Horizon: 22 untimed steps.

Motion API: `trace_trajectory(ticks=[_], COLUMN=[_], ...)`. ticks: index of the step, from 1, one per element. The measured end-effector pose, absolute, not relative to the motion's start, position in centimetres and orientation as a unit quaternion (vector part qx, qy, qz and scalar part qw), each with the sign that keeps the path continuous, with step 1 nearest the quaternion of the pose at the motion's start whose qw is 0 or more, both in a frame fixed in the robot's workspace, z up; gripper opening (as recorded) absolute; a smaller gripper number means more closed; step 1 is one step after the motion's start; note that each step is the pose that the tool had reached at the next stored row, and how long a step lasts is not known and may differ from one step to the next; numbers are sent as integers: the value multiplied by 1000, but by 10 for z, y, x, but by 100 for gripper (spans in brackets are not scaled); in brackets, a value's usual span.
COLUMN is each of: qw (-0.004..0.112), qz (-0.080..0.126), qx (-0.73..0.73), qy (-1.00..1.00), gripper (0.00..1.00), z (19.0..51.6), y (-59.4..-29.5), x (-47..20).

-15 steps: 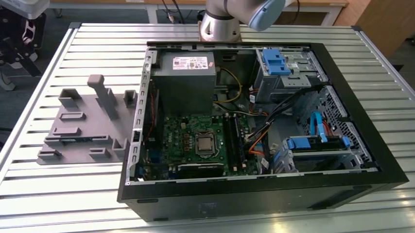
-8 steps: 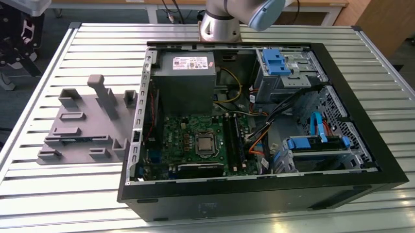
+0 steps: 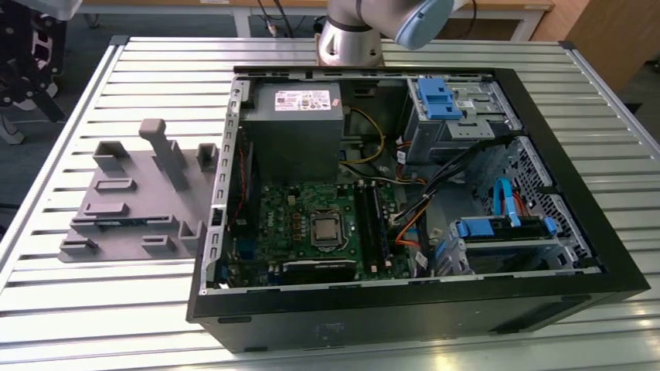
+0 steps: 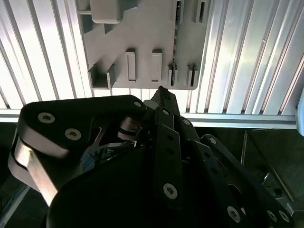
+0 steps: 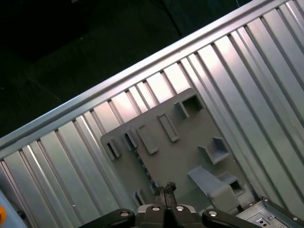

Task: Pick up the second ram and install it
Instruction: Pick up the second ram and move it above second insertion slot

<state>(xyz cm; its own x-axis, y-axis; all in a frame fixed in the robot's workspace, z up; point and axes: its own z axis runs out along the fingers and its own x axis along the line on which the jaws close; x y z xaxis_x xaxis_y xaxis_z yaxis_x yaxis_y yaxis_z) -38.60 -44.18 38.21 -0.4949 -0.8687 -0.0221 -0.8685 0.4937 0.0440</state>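
My claw (image 5: 166, 188) is clenched, fingertips pressed together with nothing between them, above the grey holder (image 5: 180, 152) on the slatted table (image 5: 256, 85). The second ram (image 4: 175, 47) stands on edge in that holder's slots (just a thin dark line in both wrist views), beside the open computer case (image 3: 413, 325).

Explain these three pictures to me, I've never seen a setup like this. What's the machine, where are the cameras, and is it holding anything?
A robot arm stands at a slatted metal table. The exterior view looks down on an open computer case, with a grey holder at the exterior view's left. Both wrist views come from cameras on the arm, looking past its gripper at that holder. The second ram seems to be the thin stick on edge in the holder. The fingers are closed, holding nothing.
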Motion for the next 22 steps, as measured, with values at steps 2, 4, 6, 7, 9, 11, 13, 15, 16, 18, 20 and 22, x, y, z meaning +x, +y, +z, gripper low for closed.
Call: trace_trajectory(ticks=[2, 4, 6, 7, 9, 11, 13, 15, 16, 18, 20, 22], qw=[2, 2, 2, 3, 3, 3, 4, 4, 4, 4, 5, 5], qz=[-25, -25, -25, -25, -24, -24, -24, -24, -24, -24, -24, -24], qx=[513, 525, 536, 541, 552, 563, 574, 585, 591, 601, 607, 607], qy=[-858, -851, -844, -841, -833, -826, -819, -810, -806, -799, -794, -794], gripper=[11, 11, 11, 11, 11, 11, 11, 11, 11, 11, 11, 11], z=[382, 382, 382, 382, 382, 382, 382, 382, 382, 382, 382, 382], y=[-442, -442, -442, -442, -442, -442, -442, -442, -442, -442, -442, -442], x=[-386, -386, -386, -386, -386, -386, -386, -386, -386, -386, -386, -386])
